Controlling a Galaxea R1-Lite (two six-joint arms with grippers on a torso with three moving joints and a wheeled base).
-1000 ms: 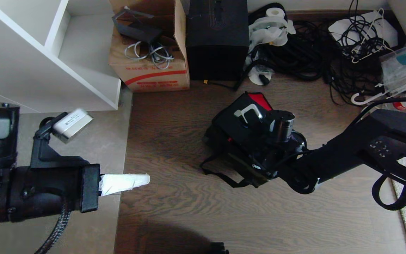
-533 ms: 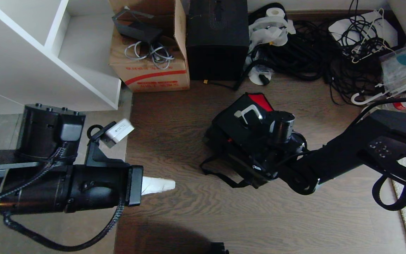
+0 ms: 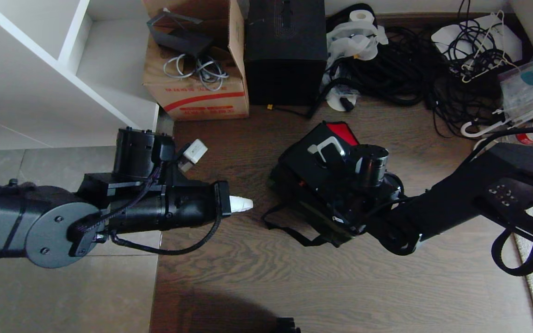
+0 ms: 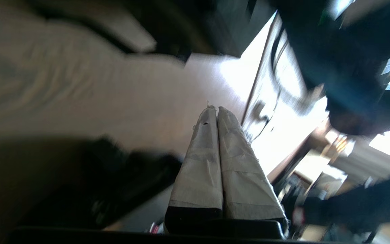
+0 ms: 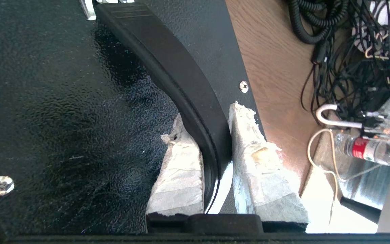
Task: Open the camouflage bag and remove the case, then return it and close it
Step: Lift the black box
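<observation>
The right arm [image 3: 456, 203] covers part of the camouflage bag [image 3: 294, 185]. The left wrist view is smeared, so the dark shape [image 4: 90, 183] beside the left pincer [image 4: 217, 112] is perhaps the bag.

The left arm stretches level across the view, its pincer [image 3: 243, 204] pressed together and empty. The right arm angles inward, its pincer [image 5: 208, 135] clamped tight.

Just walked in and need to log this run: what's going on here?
The right gripper is shut on the handle of the black case, which sits in the open camouflage bag on the wooden floor. The left gripper, fingers shut and empty, is beside the bag, not touching it.
</observation>
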